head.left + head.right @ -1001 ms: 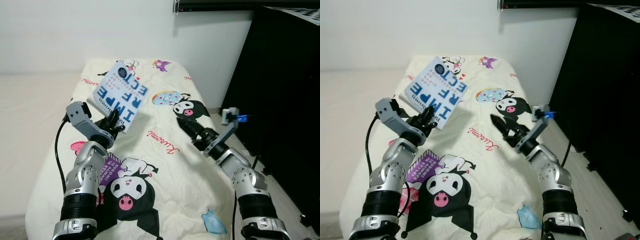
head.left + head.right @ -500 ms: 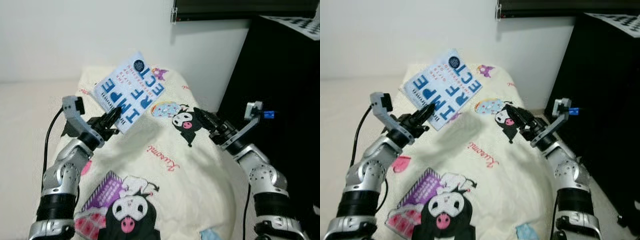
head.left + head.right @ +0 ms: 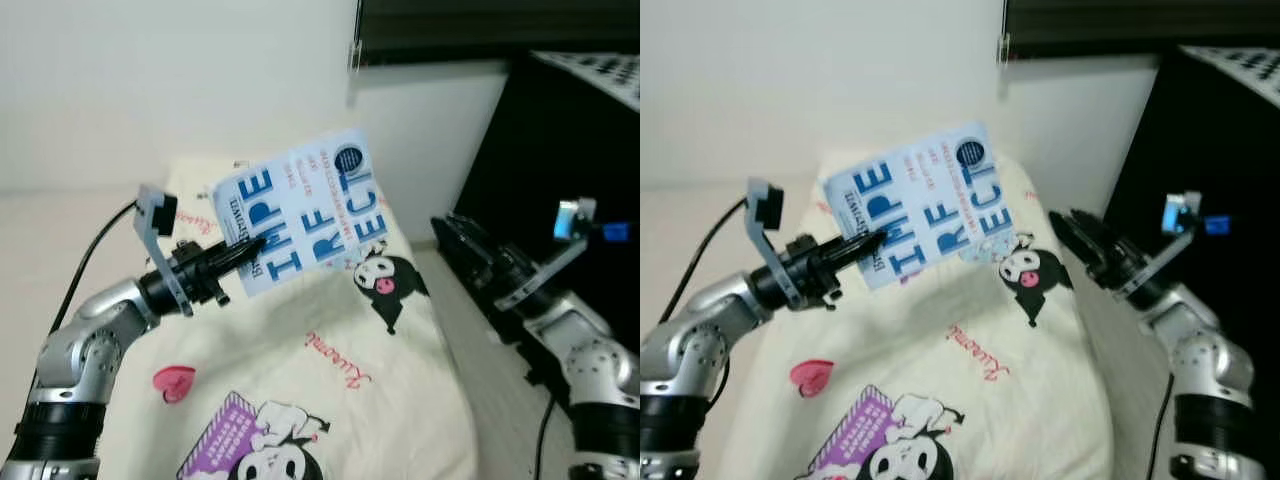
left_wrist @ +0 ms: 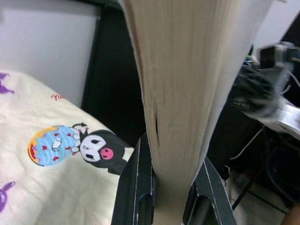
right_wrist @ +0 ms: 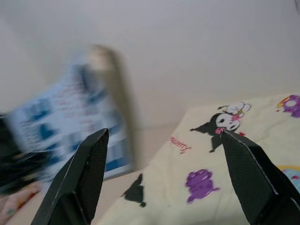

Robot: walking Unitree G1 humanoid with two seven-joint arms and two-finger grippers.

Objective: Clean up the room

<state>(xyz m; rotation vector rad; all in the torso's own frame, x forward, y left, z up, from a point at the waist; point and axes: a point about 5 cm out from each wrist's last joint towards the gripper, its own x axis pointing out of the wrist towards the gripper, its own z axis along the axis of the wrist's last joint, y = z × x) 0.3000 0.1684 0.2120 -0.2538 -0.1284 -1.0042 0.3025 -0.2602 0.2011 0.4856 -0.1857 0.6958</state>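
Note:
A white book (image 3: 302, 212) with big blue letters is held up in the air above the bed, cover toward me. My left gripper (image 3: 238, 252) is shut on its lower left corner; in the left wrist view the page edge (image 4: 180, 89) runs up from between the black fingers (image 4: 138, 187). My right gripper (image 3: 458, 232) is raised to the right of the book, over the bed's right edge, open and holding nothing. In the right wrist view its fingers (image 5: 82, 176) spread wide, with the blurred book (image 5: 70, 122) farther off at the left, mostly behind the left finger.
The bed (image 3: 330, 380) has a cream cover printed with cartoon characters. A tall black cabinet (image 3: 560, 150) stands close on the right, with a strip of floor (image 3: 490, 400) between it and the bed. A white wall (image 3: 150, 80) lies behind.
My left gripper has lifted the book higher and swung it to the right, turning it more upright. The right arm has risen and moved right. The camera has shifted too.

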